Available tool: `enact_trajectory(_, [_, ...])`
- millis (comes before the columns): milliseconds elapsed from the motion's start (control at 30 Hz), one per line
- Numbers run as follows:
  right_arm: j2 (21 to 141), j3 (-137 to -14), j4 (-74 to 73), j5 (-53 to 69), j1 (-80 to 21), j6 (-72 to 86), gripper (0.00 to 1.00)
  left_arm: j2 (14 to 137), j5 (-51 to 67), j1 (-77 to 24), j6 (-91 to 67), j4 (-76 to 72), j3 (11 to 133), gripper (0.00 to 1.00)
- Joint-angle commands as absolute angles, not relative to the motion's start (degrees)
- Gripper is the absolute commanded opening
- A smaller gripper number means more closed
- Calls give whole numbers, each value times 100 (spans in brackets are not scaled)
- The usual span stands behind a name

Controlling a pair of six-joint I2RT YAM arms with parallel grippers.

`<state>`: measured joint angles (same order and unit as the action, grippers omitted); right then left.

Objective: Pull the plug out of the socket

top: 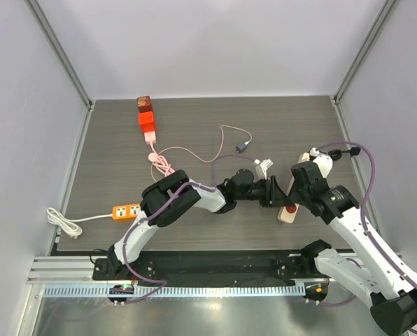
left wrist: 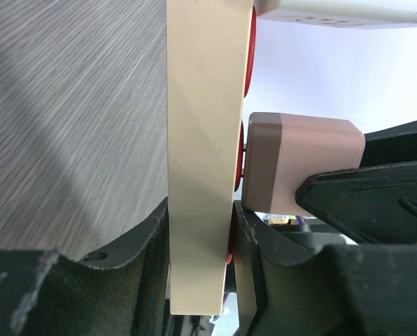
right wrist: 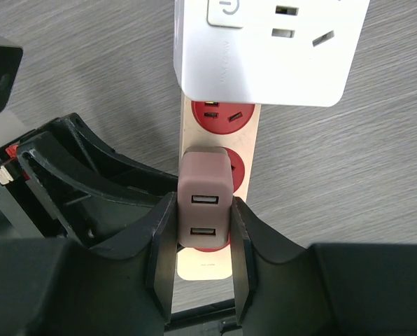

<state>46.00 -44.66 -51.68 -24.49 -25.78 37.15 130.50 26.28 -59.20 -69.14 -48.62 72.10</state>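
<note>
A cream power strip [left wrist: 201, 140] with red sockets lies at the table's right [top: 287, 213]. A dusty-pink USB charger plug [right wrist: 205, 203] sits in one of its red sockets and also shows in the left wrist view [left wrist: 299, 164], its face close against the socket. My left gripper [left wrist: 200, 231] is shut on the strip's near end, one jaw on each broad face [top: 275, 192]. My right gripper [right wrist: 203, 231] is shut on the pink plug's two sides [top: 299, 189]. In the top view the arms hide the plug.
A white multi-socket adapter [right wrist: 271, 49] is plugged into the strip's far end. An orange strip [top: 126, 211] with a white cable [top: 63, 222] lies at the left. Red-orange adapters [top: 147, 119], a pink cable [top: 163, 162] and a white plug [top: 263, 166] lie behind.
</note>
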Motion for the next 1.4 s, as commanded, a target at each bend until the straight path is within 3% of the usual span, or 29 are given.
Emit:
enact_trajectory(0, [4359, -5799, -4553, -2189, -2628, 3366, 1, 13808, 1301, -5599, -6574, -2593, 6891, 0])
enact_trajectory(133, [4543, -5915, -4526, -2135, -2628, 3375, 1, 13799, 1283, -5599, -6565, -2602, 6873, 0])
enact_trajectory(567, [4614, -4545, -4069, -2382, -2619, 3506, 1, 13589, 1424, -5599, -6407, -2996, 6654, 0])
enact_trajectory(600, [4658, -4474, -4061, -2312, -2619, 3550, 1, 13562, 1415, -5599, -6355, -2997, 6636, 2])
enact_trajectory(700, [4684, -4263, -4017, -2189, -2619, 3647, 1, 13430, 1362, -5599, -6311, -3023, 6513, 44])
enact_trajectory(800, [4833, -4271, -4008, -2180, -2619, 3761, 1, 13368, 1467, -5599, -6302, -3146, 6382, 61])
enact_trajectory(1100, [5247, -3929, -3639, -1890, -2619, 3964, 1, 12965, 1486, -5590, -6118, -3507, 5942, 77])
enact_trajectory(1367, [5642, -3762, -3542, -1530, -2628, 3911, 1, 11971, 739, -5581, -5186, -2594, 5669, 78])
